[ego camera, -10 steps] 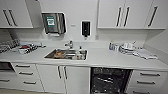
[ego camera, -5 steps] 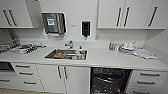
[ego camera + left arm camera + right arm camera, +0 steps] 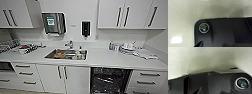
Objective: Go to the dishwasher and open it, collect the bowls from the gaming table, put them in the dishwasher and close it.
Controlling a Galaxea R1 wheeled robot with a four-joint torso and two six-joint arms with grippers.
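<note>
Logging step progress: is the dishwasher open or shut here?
Open. In the head view the dishwasher shows a dark interior with wire racks under the counter; no steel front covers it.

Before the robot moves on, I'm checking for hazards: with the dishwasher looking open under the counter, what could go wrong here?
1. The dishwasher shows a dark open cavity with racks; its lowered door lies below the head view's edge, so the base could hit it.
2. Cups and dishes crowd the counter right above it; an arm raised there could knock them.

Dark matte wrist plate (image 3: 224, 32) with rounded corner, round glassy fitting (image 3: 204, 28) ringed in pale metal
</note>
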